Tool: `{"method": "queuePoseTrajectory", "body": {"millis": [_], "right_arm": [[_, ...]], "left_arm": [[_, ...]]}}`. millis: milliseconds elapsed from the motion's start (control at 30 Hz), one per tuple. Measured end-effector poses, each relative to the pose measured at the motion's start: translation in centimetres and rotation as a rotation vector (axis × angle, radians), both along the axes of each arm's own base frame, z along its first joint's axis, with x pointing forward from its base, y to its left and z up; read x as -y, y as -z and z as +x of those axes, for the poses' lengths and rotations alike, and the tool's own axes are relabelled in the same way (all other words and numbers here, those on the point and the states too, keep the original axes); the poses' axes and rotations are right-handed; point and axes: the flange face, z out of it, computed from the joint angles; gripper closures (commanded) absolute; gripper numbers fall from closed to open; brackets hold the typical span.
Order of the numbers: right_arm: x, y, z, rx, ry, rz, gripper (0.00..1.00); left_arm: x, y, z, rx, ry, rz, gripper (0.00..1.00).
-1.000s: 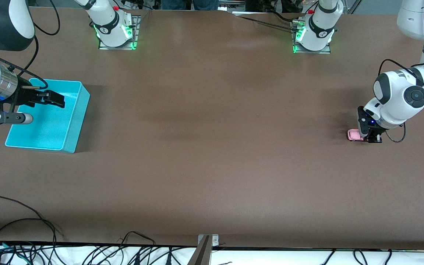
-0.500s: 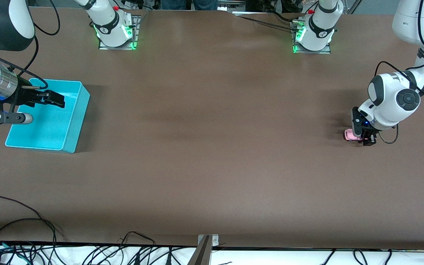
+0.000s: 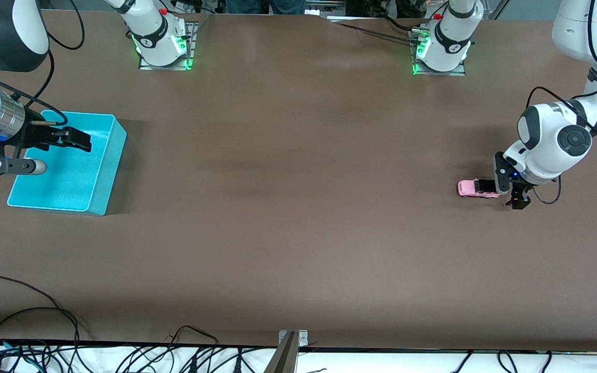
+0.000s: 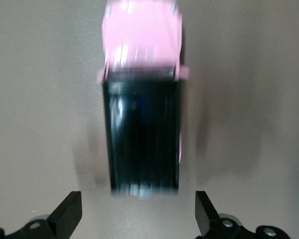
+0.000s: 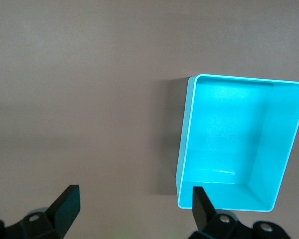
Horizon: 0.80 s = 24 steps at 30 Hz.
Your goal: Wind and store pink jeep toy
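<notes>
I see the pink jeep toy (image 3: 477, 188) released on the table at mid-right of frame, just beside my spread left gripper (image 3: 512, 192), while my right gripper (image 3: 82, 141) waits, fingers apart, over the turquoise bin (image 3: 102, 171).

you have the pink jeep toy (image 3: 478, 188) (image 4: 142, 99) on its wheels on the brown table, toward the left arm's end: tiny, boxy, pink hood, glossy black roof and rear, blurred up close.

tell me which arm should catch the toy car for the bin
Right, probably. Its open claw waits over the bin. The car has left the open left claw, nose toward the right arm's end.
</notes>
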Motion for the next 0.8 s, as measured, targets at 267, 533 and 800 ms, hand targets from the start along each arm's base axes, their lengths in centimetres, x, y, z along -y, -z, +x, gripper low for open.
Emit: {"method": "queuePoseTrajectory", "body": {"millis": [267, 533, 800], "right_arm": [[0.0, 0.0, 0.0, 0.0, 0.0, 0.0, 0.0], [0.0, 0.0, 0.0, 0.0, 0.0, 0.0, 0.0], [0.0, 0.0, 0.0, 0.0, 0.0, 0.0, 0.0]], "left_arm": [[0.0, -1.5, 0.4, 0.033, -0.032, 0.001, 0.0], [-0.1, -7.2, 0.8, 0.101, -0.049, 0.003, 0.0], [0.3, -11.2, 0.1, 0.152, -0.052, -0.001, 0.0]]}}
